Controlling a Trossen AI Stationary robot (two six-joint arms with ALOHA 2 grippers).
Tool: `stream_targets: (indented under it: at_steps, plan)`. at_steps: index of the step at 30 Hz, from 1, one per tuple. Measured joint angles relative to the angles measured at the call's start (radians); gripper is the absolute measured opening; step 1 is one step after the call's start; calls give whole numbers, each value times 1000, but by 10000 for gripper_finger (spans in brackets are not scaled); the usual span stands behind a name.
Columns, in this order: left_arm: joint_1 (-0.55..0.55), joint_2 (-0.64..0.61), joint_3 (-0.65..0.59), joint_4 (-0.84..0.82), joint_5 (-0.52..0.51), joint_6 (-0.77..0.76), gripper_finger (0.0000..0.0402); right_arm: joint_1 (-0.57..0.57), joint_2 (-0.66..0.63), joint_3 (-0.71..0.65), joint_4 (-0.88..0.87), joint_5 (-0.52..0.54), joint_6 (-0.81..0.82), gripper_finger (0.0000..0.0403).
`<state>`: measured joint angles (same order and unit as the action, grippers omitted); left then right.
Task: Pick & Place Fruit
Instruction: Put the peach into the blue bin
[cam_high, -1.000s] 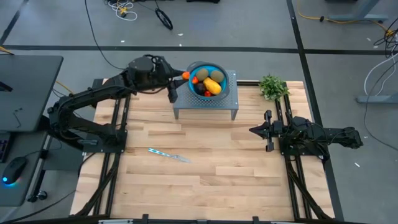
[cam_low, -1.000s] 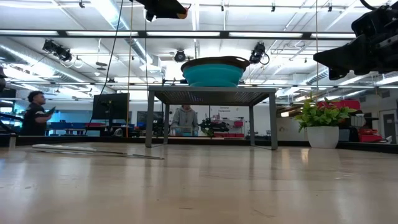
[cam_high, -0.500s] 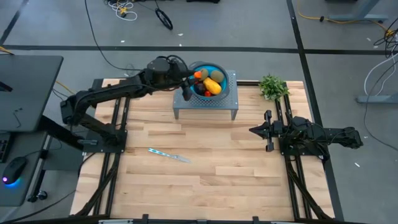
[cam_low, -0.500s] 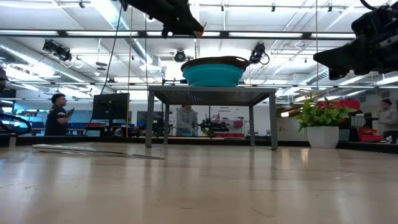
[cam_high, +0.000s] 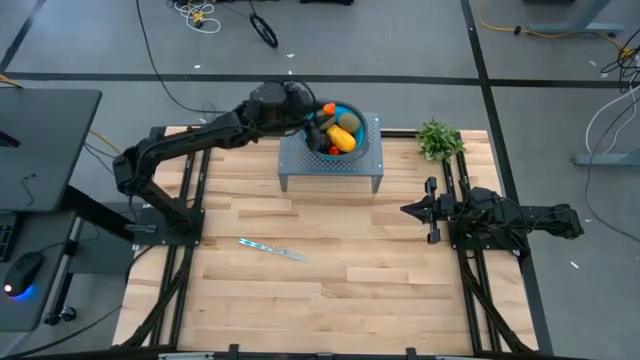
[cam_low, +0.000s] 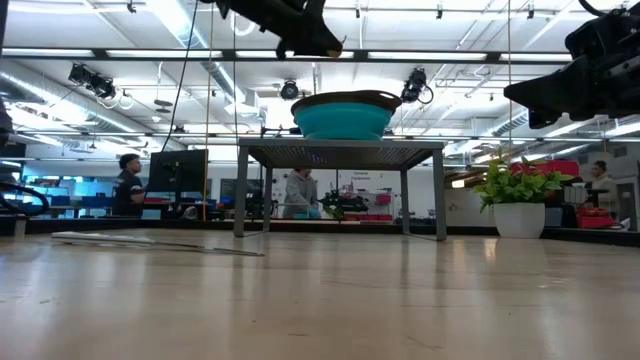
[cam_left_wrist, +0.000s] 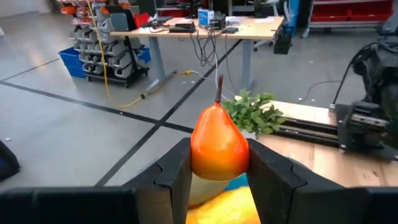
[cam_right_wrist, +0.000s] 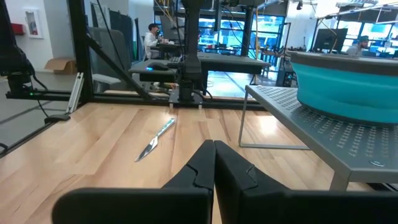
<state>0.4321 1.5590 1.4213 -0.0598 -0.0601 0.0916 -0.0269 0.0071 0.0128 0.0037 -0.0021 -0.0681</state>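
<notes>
Starting at your left, the left gripper (cam_high: 322, 112) hangs over the near-left rim of the teal bowl (cam_high: 362, 128), its fingers (cam_left_wrist: 176, 176) clamped on a small orange pear-shaped fruit (cam_left_wrist: 218, 143), stem up. The step in hand looks like the placing: the fruit is carried above the bowl but not yet let go. Next you would likely ease the arm down toward the middle of the bowl and part the fingers, low enough that the piece does not bounce out.

The bowl sits on a grey metal stand (cam_high: 368, 170) at the far edge of the worktop (cam_high: 340, 270). Inside already lie a yellow-orange fruit (cam_high: 343, 138), a brown-green kiwi (cam_high: 349, 121) and small red pieces (cam_high: 334, 150), so room is short and the newcomer may roll off the heap.

On the worktop below lies a slim silvery knife (cam_high: 271, 249), well clear of the path. Farther right stands a green plant (cam_high: 438, 138), then the right gripper (cam_high: 409, 210), waiting well apart over the worktop, its fingers (cam_right_wrist: 214, 163) pressed together on nothing.
</notes>
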Motion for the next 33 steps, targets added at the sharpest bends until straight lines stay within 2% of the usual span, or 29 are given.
stream_targets:
  at_steps: [6,23,33]
  plan:
    - [28,49,110,-61,1,18,139,0,0,0,0,0,0,7]
    - [53,48,111,-90,20,46,139,0,0,0,0,0,0,7]
    - [59,135,110,-152,86,14,139,0,0,0,1,-1,0,7]
